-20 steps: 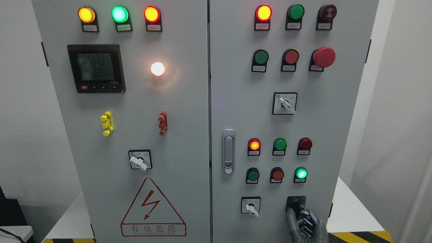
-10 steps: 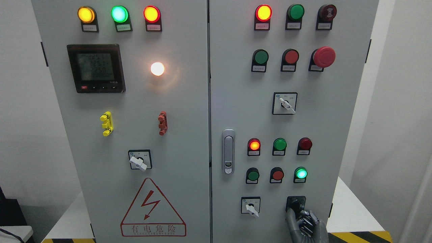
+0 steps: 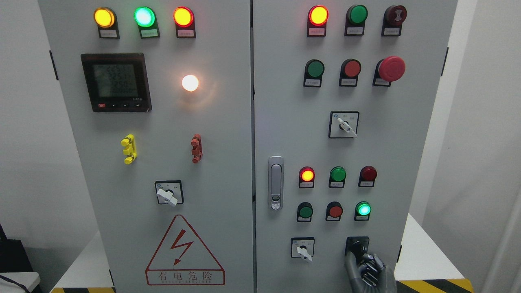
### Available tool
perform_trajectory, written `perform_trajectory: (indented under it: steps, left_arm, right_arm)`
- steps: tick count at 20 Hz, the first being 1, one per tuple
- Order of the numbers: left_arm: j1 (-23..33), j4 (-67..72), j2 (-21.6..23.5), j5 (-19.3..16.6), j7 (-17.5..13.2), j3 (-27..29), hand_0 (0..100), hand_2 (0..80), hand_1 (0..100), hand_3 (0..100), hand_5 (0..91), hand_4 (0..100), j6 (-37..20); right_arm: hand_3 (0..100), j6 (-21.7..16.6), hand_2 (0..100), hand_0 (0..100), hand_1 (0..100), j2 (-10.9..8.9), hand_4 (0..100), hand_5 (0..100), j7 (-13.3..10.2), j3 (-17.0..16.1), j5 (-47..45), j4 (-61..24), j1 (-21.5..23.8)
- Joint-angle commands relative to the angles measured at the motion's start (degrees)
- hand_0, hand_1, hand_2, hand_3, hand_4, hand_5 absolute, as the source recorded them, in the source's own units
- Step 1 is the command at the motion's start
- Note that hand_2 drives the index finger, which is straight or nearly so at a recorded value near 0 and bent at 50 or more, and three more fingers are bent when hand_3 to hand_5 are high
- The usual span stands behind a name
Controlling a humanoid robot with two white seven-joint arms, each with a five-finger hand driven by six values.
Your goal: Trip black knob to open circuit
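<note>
Right hand [image 3: 368,272], cut off at bottom edge, fingers curled, thumb up touching black knob [image 3: 357,246] at lower right of cabinet [image 3: 285,101]; grip unclear. Warning sign [image 3: 185,252] reads "有电危险". Button labels illegible.

Only one arm shows up here, coming in from the bottom edge on the right. The right robot hand [image 3: 368,270] is grey and gloved-looking, raised upright with the thumb [image 3: 351,260] pointing up and the other fingers [image 3: 372,266] curled in toward the palm. The left arm isn't in shot at all.
</note>
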Motion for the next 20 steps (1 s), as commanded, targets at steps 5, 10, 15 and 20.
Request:
perform_trajectory:
  steps: [5, 10, 15, 20]
  left_arm:
    - [-0.4, 0.0, 0.0, -1.9, 0.0, 0.0, 12, 0.0, 39, 0, 0.0, 0, 0.0]
    - [-0.4, 0.0, 0.0, -1.9, 0.0, 0.0, 12, 0.0, 39, 0, 0.0, 0, 0.0]
    - [-0.4, 0.0, 0.0, -1.9, 0.0, 0.0, 12, 0.0, 39, 0, 0.0, 0, 0.0]
    - [-0.4, 0.0, 0.0, -1.8, 0.0, 0.0, 12, 0.0, 39, 0, 0.0, 0, 0.0]
  right_arm:
    - [93, 0.0, 63, 52, 73, -0.12, 95, 96, 0.7, -0.6, 3.1, 0.0, 0.0]
    - [93, 0.0, 63, 52, 74, -0.12, 95, 96, 0.6, -0.6, 4.0, 0.1, -0.1]
    - [93, 0.0, 63, 52, 74, -0.12, 95, 96, 0.6, -0.7, 4.3, 0.0, -0.1]
    - [93, 0.0, 63, 52, 75, -0.12, 94, 96, 0.6, -1.0, 4.4, 0.0, 0.0]
